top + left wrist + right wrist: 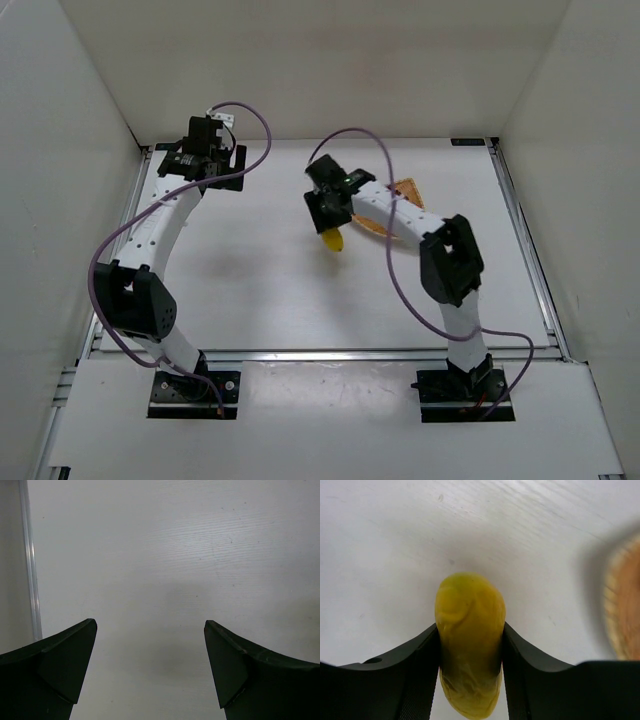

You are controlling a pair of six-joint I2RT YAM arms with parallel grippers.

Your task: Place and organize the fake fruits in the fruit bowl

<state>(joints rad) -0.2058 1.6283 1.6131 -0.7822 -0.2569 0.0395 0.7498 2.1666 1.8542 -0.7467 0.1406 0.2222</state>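
Centre of the top view, right gripper [331,222] is clenched on a short, thick yellow fruit, jaws pressing both its sides in the right wrist view; the fruit is lifted off the white table [250,270]. Fruit bowl [407,189] sits just right of and above that, mostly hidden under the right forearm, with only bits of wicker rim showing; in the right wrist view it is a blurred tan edge at the far right of the frame. The yellow fruit is beside the bowl, not over it and not in it. Orange and grapes show in no view; they may be in the bowl under the arm or elsewhere, cannot tell. Progress, as a judgement: one fruit grasped and already being carried, none confirmed placed, so the rest of the transfer, release and tidying are all left. The yellow fruit's long axis in the right wrist view runs top to bottom of the frame, crosswise to the jaw closing direction, blunt rounded end toward the top, narrower end at the bottom between the fingers. In the top view the exposed yellow end sticks out below the gripper, pointing toward the lower edge of the frame and slightly right, away from the bowl. Left gripper [150,630] sits at the upper left of the top view, released, fingers wide apart over bare table, nothing between them.
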